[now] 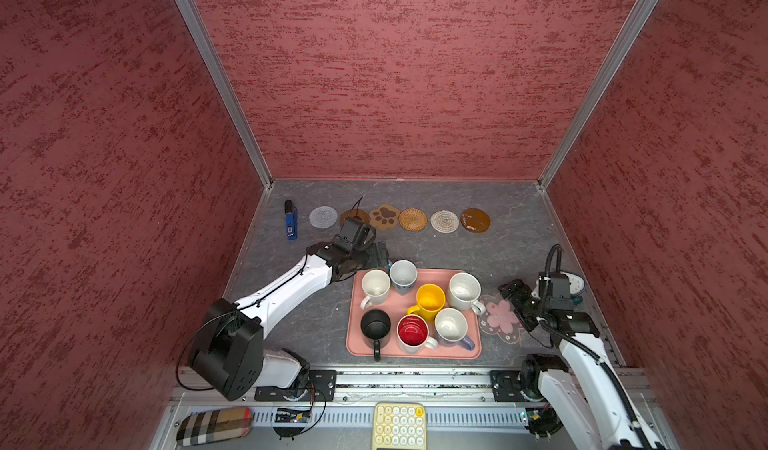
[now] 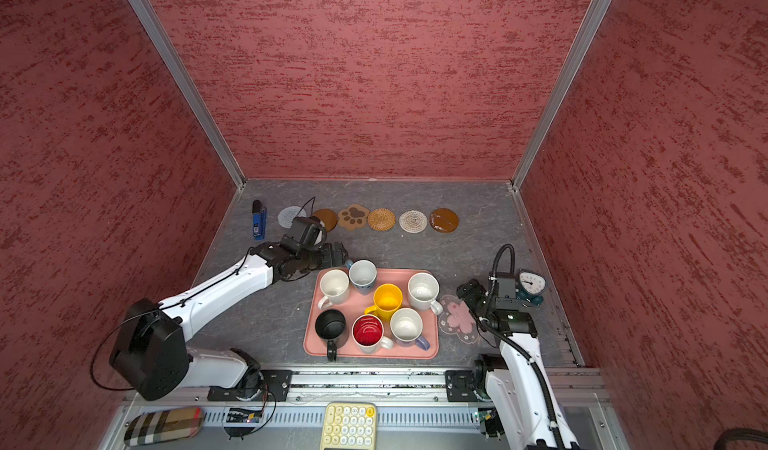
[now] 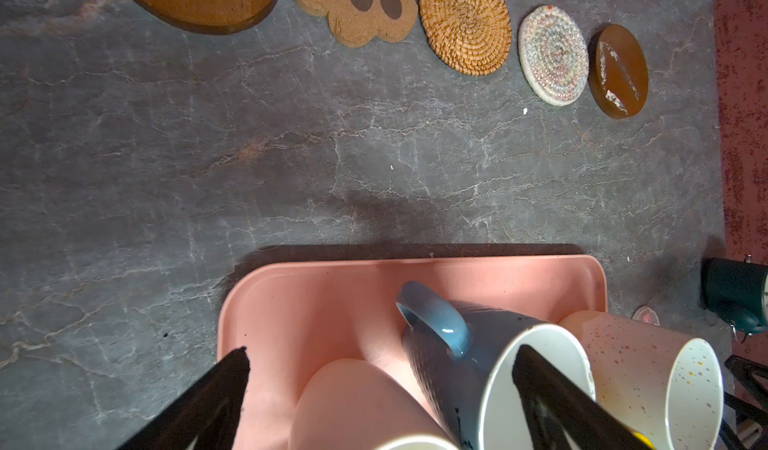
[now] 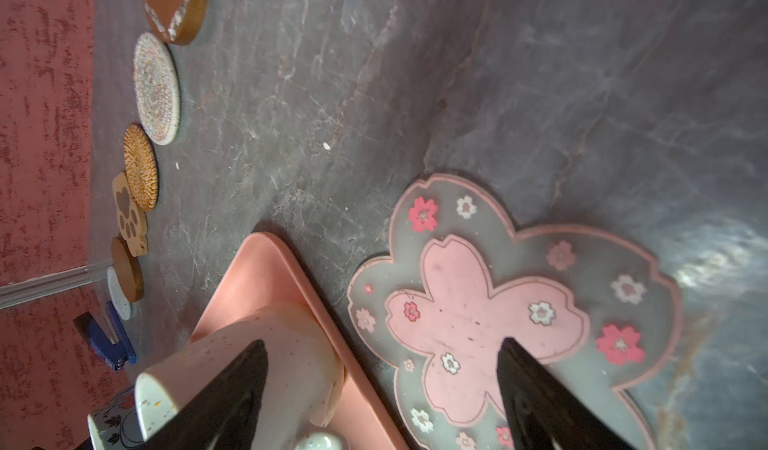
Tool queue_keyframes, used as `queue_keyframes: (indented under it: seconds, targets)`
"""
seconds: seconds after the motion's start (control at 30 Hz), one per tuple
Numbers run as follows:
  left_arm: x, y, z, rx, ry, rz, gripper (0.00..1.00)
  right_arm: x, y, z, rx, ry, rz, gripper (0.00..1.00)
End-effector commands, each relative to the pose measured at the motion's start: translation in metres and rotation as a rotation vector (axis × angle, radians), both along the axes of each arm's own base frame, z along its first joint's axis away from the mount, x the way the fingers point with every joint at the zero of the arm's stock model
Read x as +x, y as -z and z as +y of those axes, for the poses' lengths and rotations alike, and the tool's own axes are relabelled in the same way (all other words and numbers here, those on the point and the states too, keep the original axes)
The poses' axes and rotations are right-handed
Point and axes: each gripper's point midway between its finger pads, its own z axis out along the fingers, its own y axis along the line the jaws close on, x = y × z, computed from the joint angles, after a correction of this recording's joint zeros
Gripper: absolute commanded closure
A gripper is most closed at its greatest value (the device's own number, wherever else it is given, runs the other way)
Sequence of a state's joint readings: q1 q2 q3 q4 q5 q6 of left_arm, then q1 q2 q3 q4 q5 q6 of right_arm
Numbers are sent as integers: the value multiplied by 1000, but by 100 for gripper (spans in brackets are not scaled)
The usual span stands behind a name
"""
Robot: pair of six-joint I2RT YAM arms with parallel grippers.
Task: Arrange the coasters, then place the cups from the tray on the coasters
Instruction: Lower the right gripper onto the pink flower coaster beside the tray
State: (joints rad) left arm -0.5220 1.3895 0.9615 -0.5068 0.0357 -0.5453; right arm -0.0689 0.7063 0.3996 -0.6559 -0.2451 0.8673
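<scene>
a: grey marbled table (image 1: 415, 248) boxed in by red walls. along the back, left to right, six coasters sit in a row, from the grey woven one (image 1: 323, 217) to the brown disc (image 1: 475, 220).

b: and the seventh?

a: the pink flower coaster (image 1: 500, 317) lies well apart from the row, just beside the right edge of the tray (image 1: 415, 354). all seven cups stand on the tray.

b: what could go wrong?

a: my guess: on the left, the left claw (image 3: 384, 350) hangs over the tray's far corner with one finger in front of the blue cup (image 3: 432, 369). coming down there could knock it into the white cup (image 3: 357, 402). on the right, the flower coaster is flat and thin. a finger scraping for its edge could bump the speckled white cup (image 4: 299, 344) or push the coaster against the tray.

b: the claws?

a: left claw is spread wide, holding nothing. right claw (image 4: 382, 342) is wide too and empty, both fingers right of the tray, by the flower coaster. whether it touches the coaster, i cannot tell.
</scene>
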Motion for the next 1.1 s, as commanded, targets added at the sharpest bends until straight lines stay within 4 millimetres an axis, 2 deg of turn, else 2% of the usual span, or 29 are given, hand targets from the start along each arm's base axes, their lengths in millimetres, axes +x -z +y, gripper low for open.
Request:
queue_keyframes:
  seconds: [0.0, 0.27, 0.5, 1.07]
  targets:
    - [6, -1, 1, 19, -9, -4, 0, 0, 5, 5, 51, 22, 14, 12]
    - [9, 4, 2, 22, -12, 2, 0, 5, 31, 11, 87, 28, 53, 12]
    - [10, 10, 8, 23, -25, 14, 0, 17, 46, 11, 101, 42, 63, 12]
    - [16, 13, 27, 16, -62, 27, 0, 82, 63, 6, 90, 56, 62, 12]
